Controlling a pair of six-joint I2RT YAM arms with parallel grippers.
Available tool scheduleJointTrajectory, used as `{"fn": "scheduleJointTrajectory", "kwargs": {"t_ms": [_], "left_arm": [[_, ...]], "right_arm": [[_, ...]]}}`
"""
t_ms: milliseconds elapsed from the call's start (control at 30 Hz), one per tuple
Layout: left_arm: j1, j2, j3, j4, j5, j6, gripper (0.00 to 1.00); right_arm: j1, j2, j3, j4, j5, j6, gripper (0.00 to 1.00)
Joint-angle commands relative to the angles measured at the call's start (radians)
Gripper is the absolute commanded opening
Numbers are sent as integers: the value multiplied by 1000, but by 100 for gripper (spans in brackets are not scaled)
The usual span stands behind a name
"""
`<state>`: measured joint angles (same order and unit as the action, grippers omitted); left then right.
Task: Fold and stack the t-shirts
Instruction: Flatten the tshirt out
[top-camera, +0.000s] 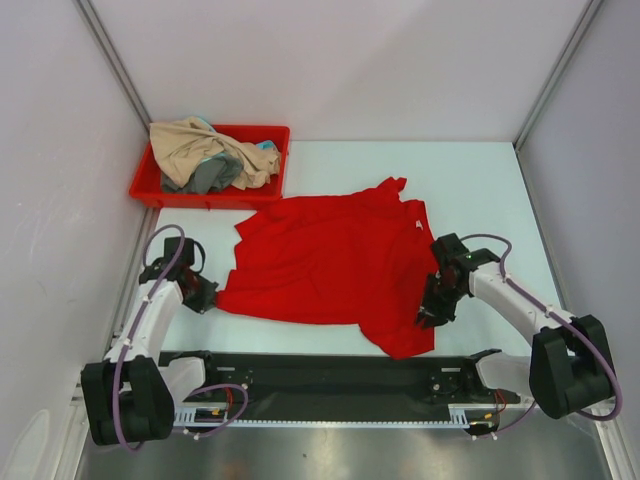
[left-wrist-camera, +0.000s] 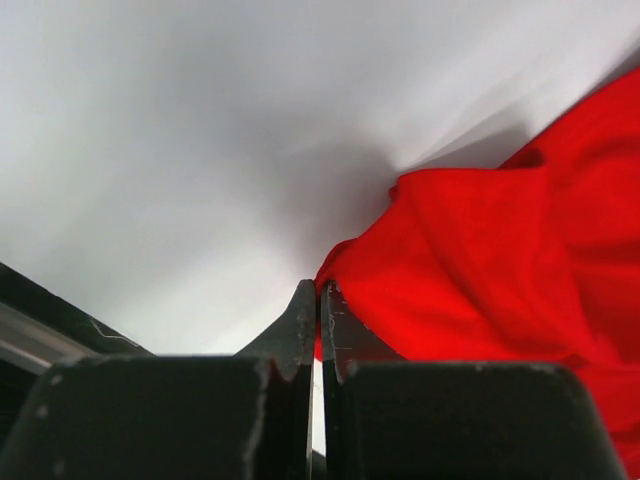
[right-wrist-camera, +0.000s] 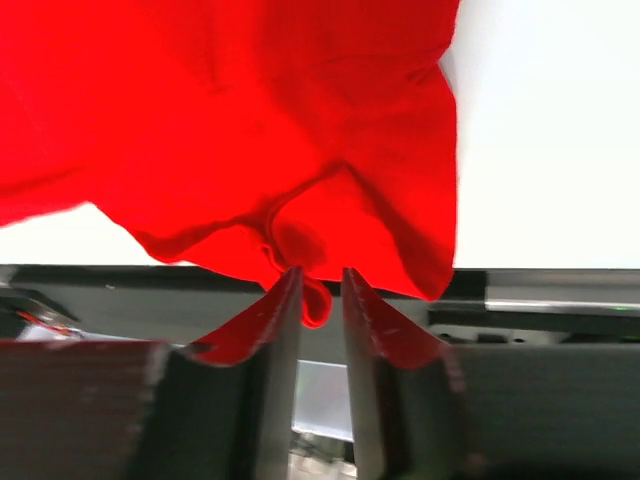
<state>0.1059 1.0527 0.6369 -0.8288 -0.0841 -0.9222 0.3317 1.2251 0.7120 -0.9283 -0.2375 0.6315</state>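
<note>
Left pincer (left-wrist-camera: 320, 310) clamped on red t-shirt (top-camera: 330, 260) corner, lower left. Right pincer (right-wrist-camera: 320, 300) narrow around hem, grip unconfirmed. Seat it, then lift evenly.

Bright red t-shirt (top-camera: 325, 265) spread flat but rumpled across the desk's middle, near corners bunched, beige-tan t-shirt (top-camera: 200, 145) crumpled atop grey t-shirt (top-camera: 210, 178), light blue t-shirt (top-camera: 267, 146) peeking out, heaped far left

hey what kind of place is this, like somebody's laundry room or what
More likely a robot test cell than a home: a bare white table walled by plain panels, two arms bolted at its edge, a red t-shirt spread out, a red tray of more shirts.
</note>
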Motion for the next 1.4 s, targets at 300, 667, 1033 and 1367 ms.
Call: {"fn": "scheduleJointTrajectory", "kwargs": {"t_ms": [300,667,1033,1367], "left_arm": [[8,-11,-36,62,35,82,0],[8,38,-36,97,67,112,0],[6,59,-23,112,70,138,0],[8,67,-36,126,76,140,0]], "right_arm": [[-11,5,-25,100,105,243,39],[26,97,-45,174,165,148,33],[87,103,-77,207,173,102,35],[118,108,-68,146,268,114,38]]}}
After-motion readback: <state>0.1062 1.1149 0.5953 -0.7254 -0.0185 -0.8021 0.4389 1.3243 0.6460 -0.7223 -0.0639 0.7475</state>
